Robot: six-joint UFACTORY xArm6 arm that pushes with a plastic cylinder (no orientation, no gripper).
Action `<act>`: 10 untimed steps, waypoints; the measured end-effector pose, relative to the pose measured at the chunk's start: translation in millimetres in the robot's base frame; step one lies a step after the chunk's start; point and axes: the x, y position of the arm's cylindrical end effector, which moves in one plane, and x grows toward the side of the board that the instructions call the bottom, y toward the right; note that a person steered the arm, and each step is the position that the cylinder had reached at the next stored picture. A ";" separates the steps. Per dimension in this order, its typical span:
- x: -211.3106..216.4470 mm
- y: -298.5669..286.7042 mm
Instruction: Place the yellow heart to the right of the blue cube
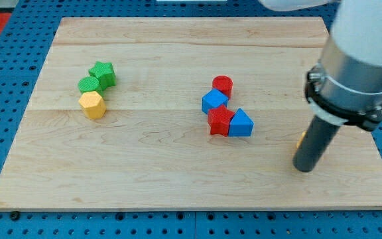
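At the view's right, near four o'clock on the surface (178,199), my tip (304,167) is moving well clear of the central cluster. My tool is a plain rod, so it has nothing to open or close and holds nothing. A sliver of yellow-orange (300,138) peeks out just behind the rod at its nine o'clock side; I judge this is the yellow heart, mostly hidden, though I cannot make out its shape or whether the rod touches it. The blue cube (214,101) sits in the cluster, with a red cylinder (223,85) at its one o'clock, a red star (220,121) at its six and a blue triangle (241,123) beyond that. I judge the step in hand is driving the heart toward nine o'clock. Next I need to get to its three o'clock side and push gently, stopping short of the cluster.
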 end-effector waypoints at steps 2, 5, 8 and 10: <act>32.8 8.5; -66.5 -19.7; -50.6 48.4; -94.1 24.8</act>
